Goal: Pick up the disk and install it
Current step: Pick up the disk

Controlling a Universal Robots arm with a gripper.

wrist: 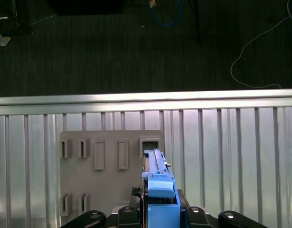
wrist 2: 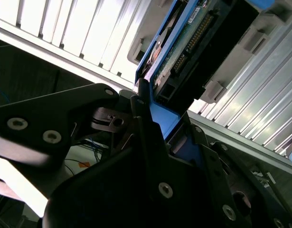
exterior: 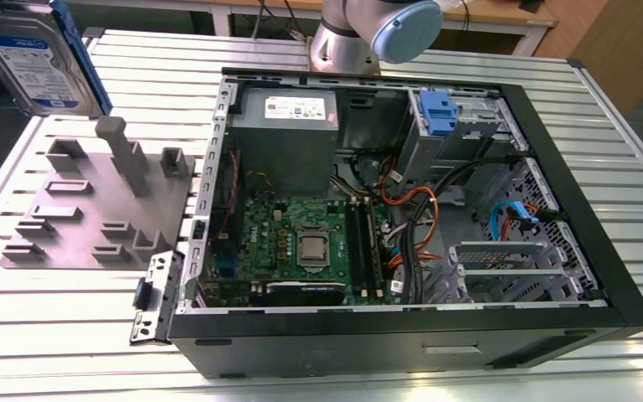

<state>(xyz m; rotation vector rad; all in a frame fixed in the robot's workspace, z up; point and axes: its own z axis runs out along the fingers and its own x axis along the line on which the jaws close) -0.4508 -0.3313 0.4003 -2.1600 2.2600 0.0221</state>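
Note:
The disk, a silver-grey drive with a white-and-blue label in a blue carrier frame, hangs upright in the air at the exterior view's upper left, above and behind the grey fixture plate. In the first wrist view the disk appears edge-on over the plate, which lies well below it. My gripper is shut on the carrier's blue end. The second wrist view shows the black fingers clamped on the blue frame, with the disk's circuit board and connector beyond them.
An open black computer case lies on the slatted aluminium table, at the exterior view's right of the plate. Inside are a motherboard, cables and a drive bay with a blue part. The arm's base stands behind the case.

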